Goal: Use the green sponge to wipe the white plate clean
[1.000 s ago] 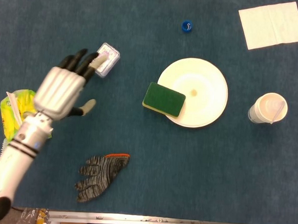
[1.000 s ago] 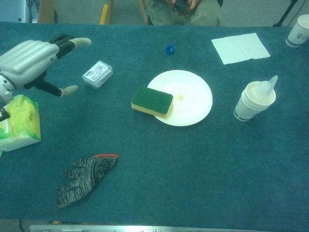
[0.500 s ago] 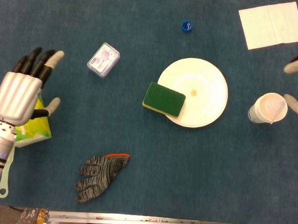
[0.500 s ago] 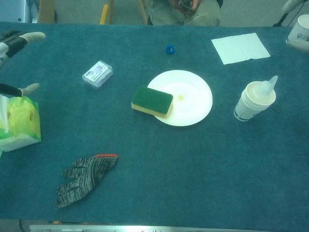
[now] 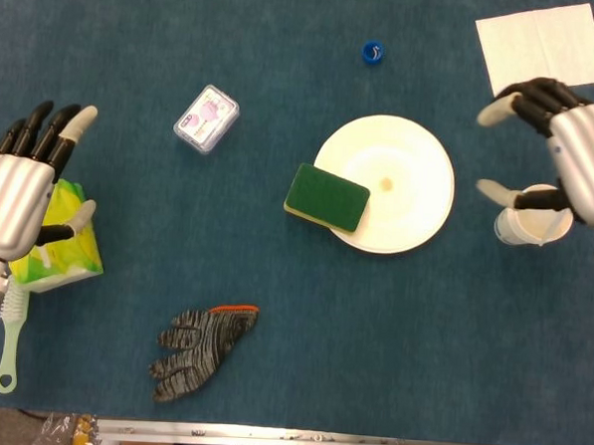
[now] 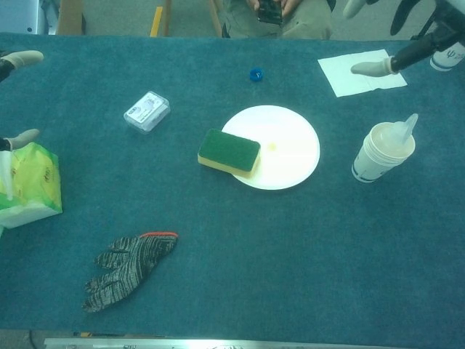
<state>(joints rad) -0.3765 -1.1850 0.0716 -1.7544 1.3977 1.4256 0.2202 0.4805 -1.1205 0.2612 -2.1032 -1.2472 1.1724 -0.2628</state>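
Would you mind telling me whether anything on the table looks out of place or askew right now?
The green sponge lies half on the rim of the white plate and half on the cloth, tilted. A small yellowish spot marks the plate's centre. A lone knit glove lies crumpled near the front edge.

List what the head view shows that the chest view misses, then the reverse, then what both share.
Only the head view shows the backs of the left robot hand and right robot hand, both empty with fingers apart, and a pale green brush at the table's left edge.

Only the chest view shows a person holding a phone beyond the table, and a second paper cup at far right.

Both show the green sponge overlapping the white plate's left rim, the small stain, the glove, the plastic box, the blue cap, the napkin and the cup.
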